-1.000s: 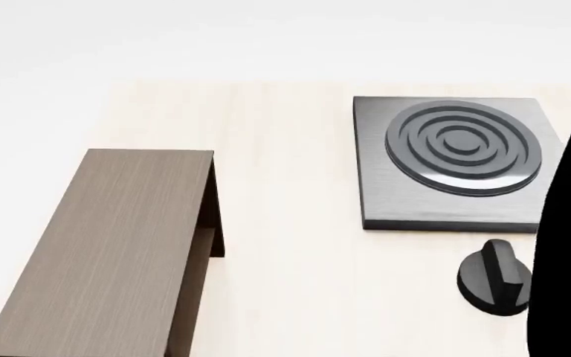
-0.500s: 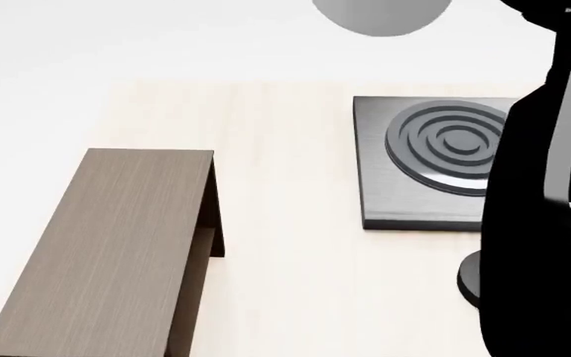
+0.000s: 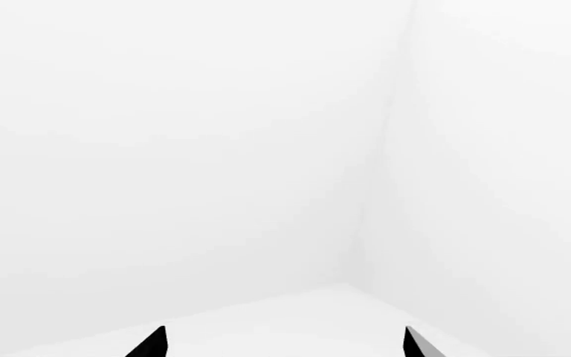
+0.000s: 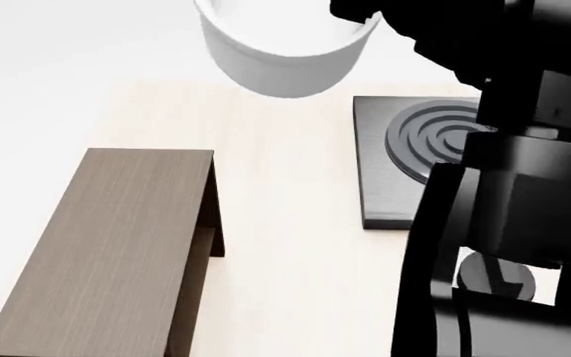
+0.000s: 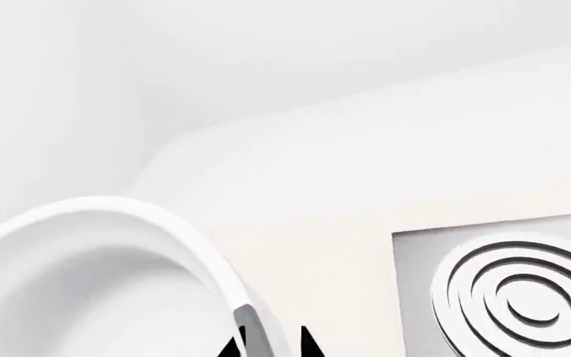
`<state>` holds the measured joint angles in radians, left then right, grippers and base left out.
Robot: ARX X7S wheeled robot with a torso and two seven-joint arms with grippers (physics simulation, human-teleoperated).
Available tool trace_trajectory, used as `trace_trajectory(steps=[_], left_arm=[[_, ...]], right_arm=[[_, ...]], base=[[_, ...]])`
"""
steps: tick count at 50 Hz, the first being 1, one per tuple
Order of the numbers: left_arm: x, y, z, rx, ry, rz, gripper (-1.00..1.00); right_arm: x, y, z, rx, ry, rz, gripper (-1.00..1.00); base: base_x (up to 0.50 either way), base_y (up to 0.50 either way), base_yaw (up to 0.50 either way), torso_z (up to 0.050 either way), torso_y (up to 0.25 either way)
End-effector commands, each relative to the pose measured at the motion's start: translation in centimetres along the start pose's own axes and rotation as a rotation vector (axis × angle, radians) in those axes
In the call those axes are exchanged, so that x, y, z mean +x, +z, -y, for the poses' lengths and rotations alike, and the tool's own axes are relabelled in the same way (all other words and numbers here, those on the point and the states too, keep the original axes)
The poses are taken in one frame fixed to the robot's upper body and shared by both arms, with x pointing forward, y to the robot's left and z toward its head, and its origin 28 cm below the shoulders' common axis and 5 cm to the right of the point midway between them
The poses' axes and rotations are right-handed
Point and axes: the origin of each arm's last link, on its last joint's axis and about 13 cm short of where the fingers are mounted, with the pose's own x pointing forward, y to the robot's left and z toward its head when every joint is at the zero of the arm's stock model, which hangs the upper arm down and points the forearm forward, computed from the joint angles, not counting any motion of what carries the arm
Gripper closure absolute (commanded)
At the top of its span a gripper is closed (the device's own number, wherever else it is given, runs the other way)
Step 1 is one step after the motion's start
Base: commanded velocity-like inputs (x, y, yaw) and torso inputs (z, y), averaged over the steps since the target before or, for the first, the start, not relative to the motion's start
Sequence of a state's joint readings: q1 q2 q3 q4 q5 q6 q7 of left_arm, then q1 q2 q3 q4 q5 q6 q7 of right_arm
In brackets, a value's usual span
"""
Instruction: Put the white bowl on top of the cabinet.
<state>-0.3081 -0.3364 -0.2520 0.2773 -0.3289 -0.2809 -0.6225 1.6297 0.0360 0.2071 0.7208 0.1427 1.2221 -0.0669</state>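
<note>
The white bowl point(image 4: 285, 63) hangs in the air at the top of the head view, above the table's far side and right of the cabinet's point(image 4: 107, 245) far end. My right gripper point(image 4: 363, 16) is shut on the bowl's right rim. In the right wrist view the thick rim of the bowl point(image 5: 117, 212) runs between the two black tips of the right gripper point(image 5: 271, 346). The long brown cabinet lies at the left with its flat top bare. My left gripper point(image 3: 283, 343) is open, facing only white walls, and it does not show in the head view.
A grey square stove plate point(image 4: 395, 186) with ringed burner lies on the light wood table point(image 4: 285, 223), right of the cabinet. It also shows in the right wrist view point(image 5: 523, 290). A black knob point(image 4: 494, 277) sits nearer. My black right arm point(image 4: 504, 223) fills the right side.
The right arm has swung leftward into the head view with the bowl. The bowl has come down and to the left, from a sliver at the top edge to mostly visible.
</note>
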Motion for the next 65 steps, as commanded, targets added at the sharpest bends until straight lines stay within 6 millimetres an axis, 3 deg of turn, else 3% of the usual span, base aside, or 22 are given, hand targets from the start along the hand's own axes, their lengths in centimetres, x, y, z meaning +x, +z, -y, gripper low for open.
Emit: trace_trajectory(steps=[1,21,39,54,65], left_arm=[[0.0,-0.2,0.0,0.002,-0.001,-0.001,-1.0],[0.0,-0.1,0.0,0.002,-0.002,-0.004,-1.0],[-0.1,-0.1,0.0,-0.002,-0.009,-0.006,-1.0],[-0.1,-0.1,0.1,0.001,-0.012,-0.005,-1.0],[-0.1,-0.2,0.1,0.002,-0.012,-0.006,-1.0]], right_arm=[[-1.5,-0.5,-1.6,-0.061,0.168,-0.004,1.0],[-3.6,-1.3,-4.0,-0.202,0.286,-0.006,1.0],[-4.5,-4.2,-6.5,-0.266,0.414,-0.058,1.0],[-3.9,-5.8,-7.6,-0.283,0.436,-0.102,1.0],[-2.0,-6.7,-7.8,-0.237,0.405,-0.16,1.0]], base=[[0.0,0.0,0.0,0.0,0.0],[0.0,0.0,0.0,0.001,0.001],[0.0,0.0,0.0,0.0,0.001],[0.0,0.0,0.0,0.0,0.001],[0.0,0.0,0.0,0.001,0.001]])
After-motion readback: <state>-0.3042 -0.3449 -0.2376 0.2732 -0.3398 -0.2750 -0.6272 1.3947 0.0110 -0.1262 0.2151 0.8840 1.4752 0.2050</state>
